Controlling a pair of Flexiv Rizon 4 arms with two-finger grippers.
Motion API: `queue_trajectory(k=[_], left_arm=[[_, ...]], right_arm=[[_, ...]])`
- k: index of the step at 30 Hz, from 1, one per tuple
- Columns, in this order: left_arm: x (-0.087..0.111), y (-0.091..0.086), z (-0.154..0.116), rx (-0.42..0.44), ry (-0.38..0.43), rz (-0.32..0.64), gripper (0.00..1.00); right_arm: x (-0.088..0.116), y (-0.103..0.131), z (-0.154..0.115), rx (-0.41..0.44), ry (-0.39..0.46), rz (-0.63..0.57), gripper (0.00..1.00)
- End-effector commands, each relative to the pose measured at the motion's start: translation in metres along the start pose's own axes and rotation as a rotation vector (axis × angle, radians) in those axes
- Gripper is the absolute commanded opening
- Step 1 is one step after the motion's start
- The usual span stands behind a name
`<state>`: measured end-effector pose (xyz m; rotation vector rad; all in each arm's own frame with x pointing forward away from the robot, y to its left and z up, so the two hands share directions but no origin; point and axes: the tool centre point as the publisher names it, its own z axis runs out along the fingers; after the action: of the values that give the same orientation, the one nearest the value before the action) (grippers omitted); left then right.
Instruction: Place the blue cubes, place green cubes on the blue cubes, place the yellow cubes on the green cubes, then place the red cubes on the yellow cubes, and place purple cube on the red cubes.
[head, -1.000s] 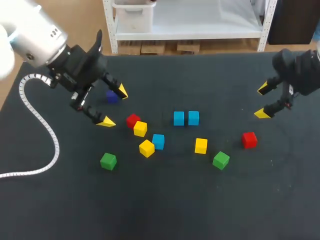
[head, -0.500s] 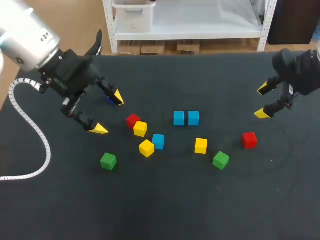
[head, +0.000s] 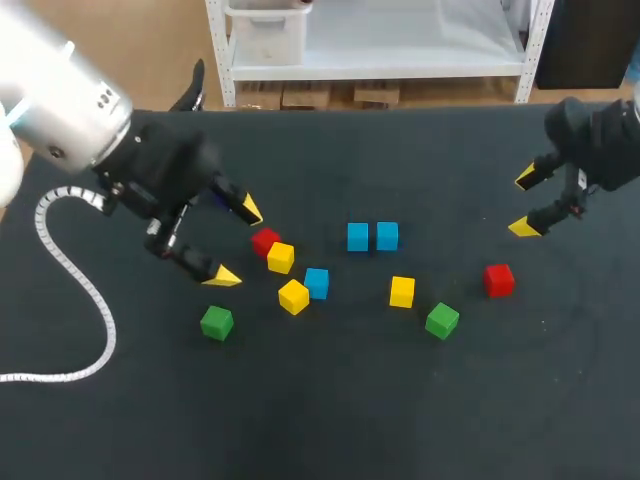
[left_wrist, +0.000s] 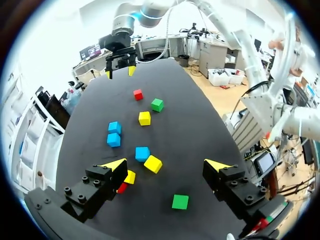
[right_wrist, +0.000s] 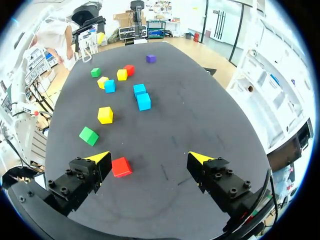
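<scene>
- The left gripper (head: 236, 243) hovers beside a red cube (head: 265, 241), fingers wide apart and empty; the right gripper (head: 523, 203), also open and empty, hangs well apart.
- The stray blue cube (head: 316, 283) sits just beside a yellow cube (head: 293, 297), so it is probably best pinched by its free faces.

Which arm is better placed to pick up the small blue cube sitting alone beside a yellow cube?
Left, probably. The left gripper, open, hovers close to the lone small blue cube. The right gripper, also open, hangs far across the table, beyond the small red cube.
</scene>
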<state>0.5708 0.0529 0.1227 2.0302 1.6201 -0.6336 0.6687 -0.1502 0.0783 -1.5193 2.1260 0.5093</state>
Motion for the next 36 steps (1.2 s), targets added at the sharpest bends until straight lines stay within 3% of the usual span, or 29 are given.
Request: queue_trajectory(k=[1,15,36], left_arm=[[-0.002,-0.005,0.005,-0.040,0.002,-0.008,1.00],[-0.007,-0.005,0.020,-0.012,0.031,-0.001,1.00],[-0.011,0.020,0.061,0.043,0.038,0.043,1.00]], right_arm=[[0.000,0.000,0.000,-0.001,-0.002,-0.001,1.00],[0.000,0.000,0.000,-0.001,-0.002,-0.001,1.00],[0.000,0.000,0.000,-0.001,-0.002,-0.001,1.00]])
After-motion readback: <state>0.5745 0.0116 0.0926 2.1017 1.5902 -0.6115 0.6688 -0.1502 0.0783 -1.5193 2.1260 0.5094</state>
